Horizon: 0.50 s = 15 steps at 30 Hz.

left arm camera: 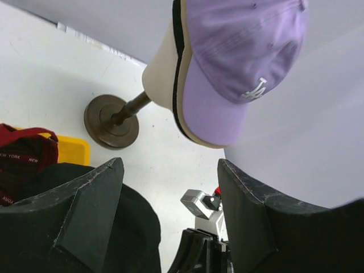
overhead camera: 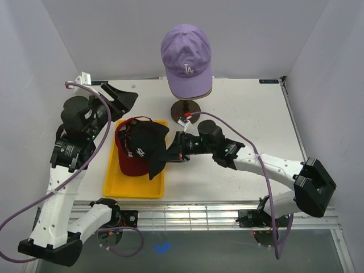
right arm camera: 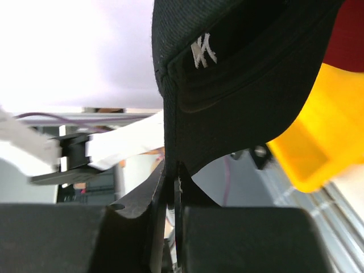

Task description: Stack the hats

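Right end effector (right arm camera: 170, 176) — closed, pinching the edge of the black fabric baseball cap with white NY lettering (overhead camera: 149, 145). This cap overlaps the dark red fabric cap (overhead camera: 128, 162) in the yellow plastic tray (overhead camera: 132, 190), at 9 o'clock on the tabletop (overhead camera: 239, 108). Left end effector (left arm camera: 170, 170) — jaws apart, holding nothing. Lavender fabric LA cap (overhead camera: 186, 51) sits on the cream mannequin head (left arm camera: 162, 74) at 12 o'clock.

The left arm (overhead camera: 54, 205) and the right arm (overhead camera: 272, 169) share white link shells, black joint housings, looping lilac cables (overhead camera: 276, 239) and scuffed black wedge-shaped fingers (left arm camera: 85, 210).
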### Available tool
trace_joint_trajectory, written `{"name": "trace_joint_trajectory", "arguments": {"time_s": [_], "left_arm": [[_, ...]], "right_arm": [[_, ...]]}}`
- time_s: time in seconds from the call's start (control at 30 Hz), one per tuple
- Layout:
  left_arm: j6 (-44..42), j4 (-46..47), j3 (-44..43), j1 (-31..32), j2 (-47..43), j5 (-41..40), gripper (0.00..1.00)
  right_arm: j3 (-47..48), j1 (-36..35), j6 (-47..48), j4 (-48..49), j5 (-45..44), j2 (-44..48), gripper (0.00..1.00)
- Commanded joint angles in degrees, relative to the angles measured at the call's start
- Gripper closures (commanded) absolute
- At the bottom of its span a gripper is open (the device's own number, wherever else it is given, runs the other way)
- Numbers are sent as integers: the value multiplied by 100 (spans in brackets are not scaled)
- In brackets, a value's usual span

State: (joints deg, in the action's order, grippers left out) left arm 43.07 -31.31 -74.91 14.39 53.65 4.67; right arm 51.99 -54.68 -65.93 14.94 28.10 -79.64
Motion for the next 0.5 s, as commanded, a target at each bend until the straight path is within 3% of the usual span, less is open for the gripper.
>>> {"name": "trace_joint_trajectory", "arguments": {"time_s": [0.0,0.2,0.33,0.47], "left_arm": [[228,-121,-348,20,-293,-379,23],[509,-77,-375,20,-706,-1195,23],[755,194,-138,20,-1346,-1784,23],[642,257,-93,20,-1524,-2075,23]], "right_arm": [[654,-17,-209,316,529,317,92],[1691,62,-525,526,969,282,92],[2604,517,-807,932,1364,-129,92],[3693,993,-1692,2080,1699,-789,92]]}}
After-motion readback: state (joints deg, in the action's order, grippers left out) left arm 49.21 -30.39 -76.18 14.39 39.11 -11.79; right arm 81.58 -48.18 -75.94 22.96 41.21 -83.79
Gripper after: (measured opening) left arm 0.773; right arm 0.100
